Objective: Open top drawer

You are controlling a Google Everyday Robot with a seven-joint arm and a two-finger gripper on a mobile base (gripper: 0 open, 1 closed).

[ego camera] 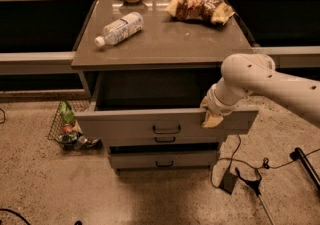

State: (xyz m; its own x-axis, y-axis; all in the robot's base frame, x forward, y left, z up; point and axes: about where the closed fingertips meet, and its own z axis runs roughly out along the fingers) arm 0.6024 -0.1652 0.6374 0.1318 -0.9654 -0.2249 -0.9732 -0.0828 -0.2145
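The grey-brown top drawer stood pulled out, one black handle on its front. The hand sat at its upper edge, open or closed unclear. Three drawers showed.

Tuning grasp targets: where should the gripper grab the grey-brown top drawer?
The small black bar handle, mid-front of the grey-brown top drawer, from the front: it is a horizontal loop on a flat panel. The gripper sits at the panel's top edge, right end in view.
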